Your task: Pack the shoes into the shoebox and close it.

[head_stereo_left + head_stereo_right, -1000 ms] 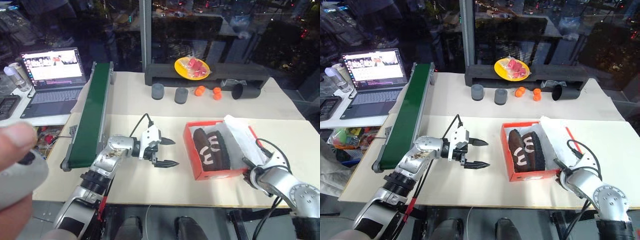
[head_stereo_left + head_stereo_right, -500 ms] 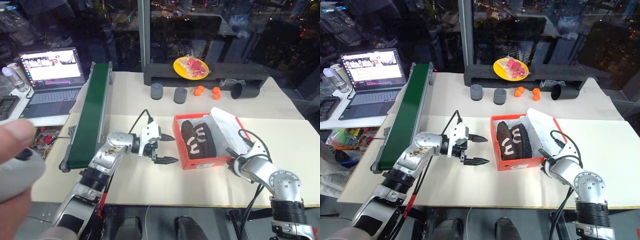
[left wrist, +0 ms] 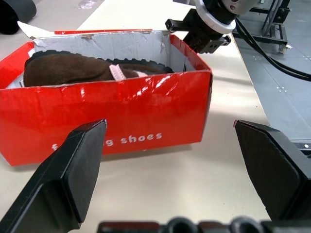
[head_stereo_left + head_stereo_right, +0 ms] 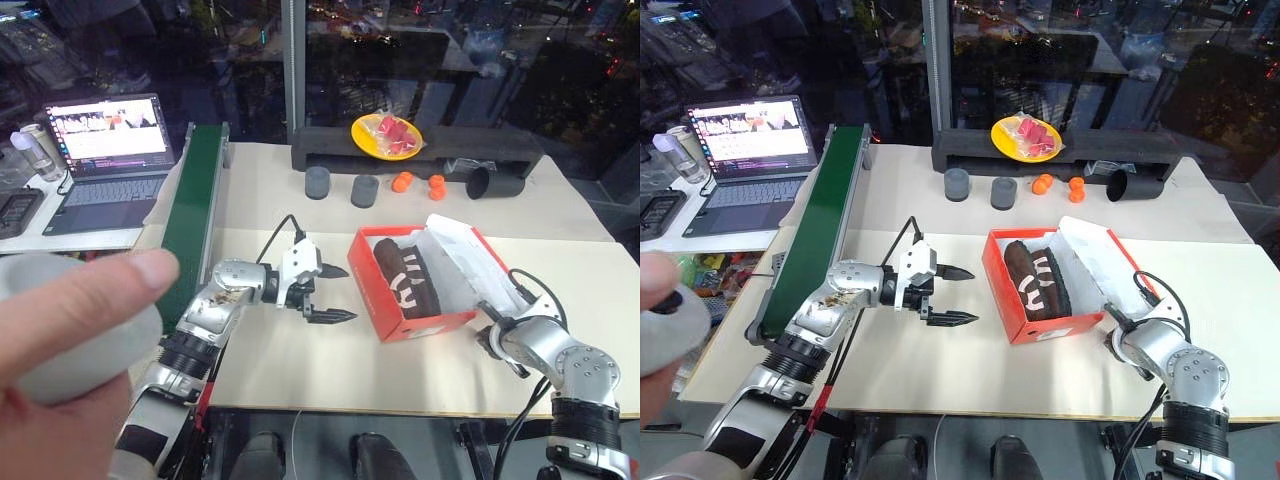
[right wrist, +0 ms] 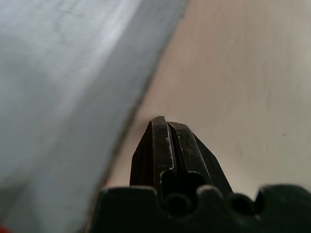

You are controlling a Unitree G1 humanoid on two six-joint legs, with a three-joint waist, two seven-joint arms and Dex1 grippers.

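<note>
A person's hand [image 4: 70,340] is showing closest of all, on the left, with a thumb lying over something round and grey [image 4: 60,345]. Next, the left gripper [image 4: 335,293] is hanging well above the table [image 4: 300,370] with its two black fingers spread wide apart and nothing between them. It is pointing sideways at the shoebox [image 4: 425,325], and it is not touching it. The right gripper [image 5: 167,141] is sitting low by the near right corner of the box, with its fingers pressed tight together and nothing in them. It is beside the open lid [image 4: 470,262], but I cannot tell if it is touching.

The red-orange box is sitting open on the table between the two grippers. The shoes [image 4: 405,280] are lying side by side inside it, dark brown with white marks on top. White paper is showing along the right side.

Farther back, two grey cups [image 4: 340,186], some little orange balls [image 4: 418,183] and a black cup on its side [image 4: 492,182] are sitting on the table. Behind them a yellow plate [image 4: 385,135] with red things is resting on a dark block. A green belt [image 4: 195,215] is running along the left, and a laptop [image 4: 100,160] is glowing past it
</note>
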